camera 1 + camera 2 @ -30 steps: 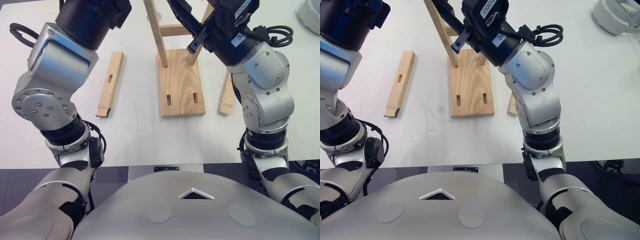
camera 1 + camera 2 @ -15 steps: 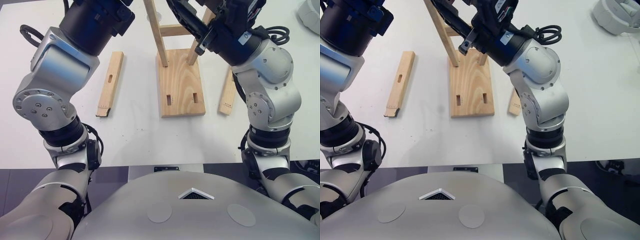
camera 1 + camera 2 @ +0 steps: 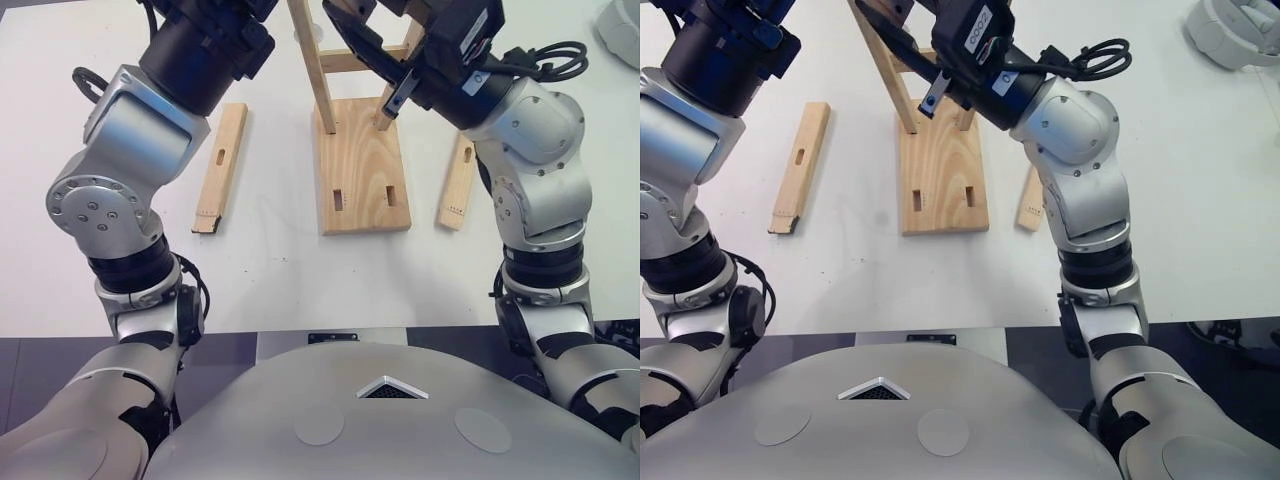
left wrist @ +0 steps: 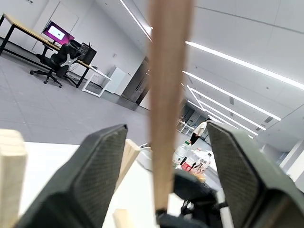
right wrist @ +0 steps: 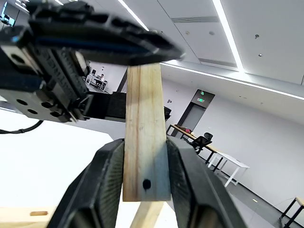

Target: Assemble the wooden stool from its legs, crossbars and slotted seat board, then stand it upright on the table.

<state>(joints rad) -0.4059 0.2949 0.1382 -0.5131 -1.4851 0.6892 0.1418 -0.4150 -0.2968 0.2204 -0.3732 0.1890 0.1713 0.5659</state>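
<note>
The slotted seat board (image 3: pixel 360 170) lies flat on the white table. Two legs stand in its far slots, the left one (image 3: pixel 312 70) and the right one (image 3: pixel 388 108), joined by a crossbar (image 3: pixel 348 60). My left gripper (image 4: pixel 167 171) is open and straddles an upright leg (image 4: pixel 168 85), with a gap at each finger (image 4: pixel 97 175). My right gripper (image 5: pixel 145 156) is shut on the same loose leg. A loose leg (image 3: pixel 220 165) lies left of the board. Another loose piece (image 3: pixel 457 185) lies right of it.
A white object (image 3: pixel 1232 30) rests at the table's far right corner. Both forearms hang over the far part of the table above the stool parts. The table's front edge (image 3: pixel 300 325) runs close to me, with bare surface before it.
My left arm has moved only slightly. My right arm has shifted slightly, still holding its leg. The board and loose pieces have not moved.
</note>
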